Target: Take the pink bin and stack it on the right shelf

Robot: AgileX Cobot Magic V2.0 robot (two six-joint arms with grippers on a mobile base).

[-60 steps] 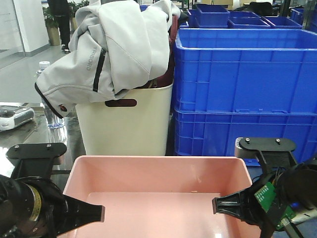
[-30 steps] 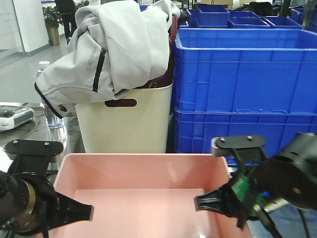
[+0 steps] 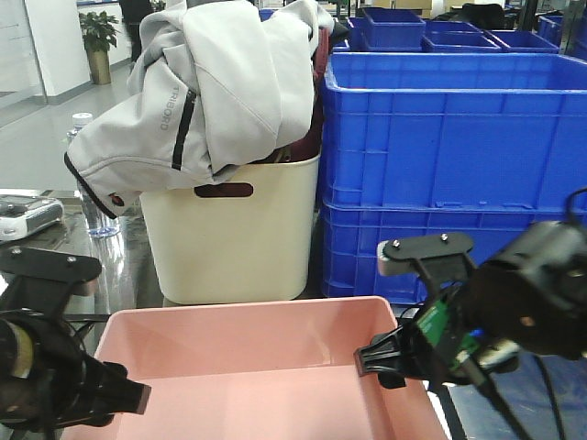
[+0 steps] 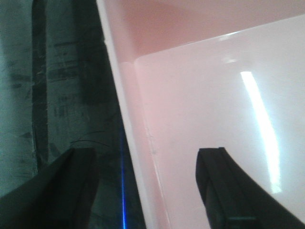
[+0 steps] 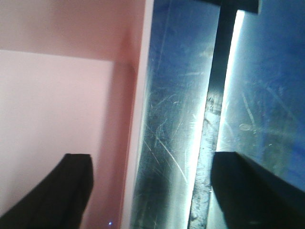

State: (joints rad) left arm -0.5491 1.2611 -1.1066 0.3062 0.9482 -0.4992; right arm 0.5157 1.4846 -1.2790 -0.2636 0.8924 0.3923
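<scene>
The pink bin (image 3: 248, 367) lies at the bottom centre, in front of the cream tub. My left gripper (image 3: 110, 403) is open at the bin's left wall; in the left wrist view (image 4: 152, 188) one finger is outside over the dark shelf (image 4: 57, 95) and one is over the bin's floor (image 4: 214, 95). My right gripper (image 3: 390, 362) is open at the bin's right wall; in the right wrist view (image 5: 159, 191) the rim (image 5: 138, 143) stands between the fingers, with the glossy shelf (image 5: 176, 119) beside it. Neither gripper's pads visibly touch the wall.
A tall cream tub (image 3: 229, 238) draped with a grey jacket (image 3: 211, 82) stands just behind the bin. Stacked blue crates (image 3: 449, 165) fill the right. A water bottle (image 3: 92, 197) and a small device (image 3: 23, 215) sit at the left.
The pink bin has shifted left and lower in the front view. Both arms moved left with it, the right arm most.
</scene>
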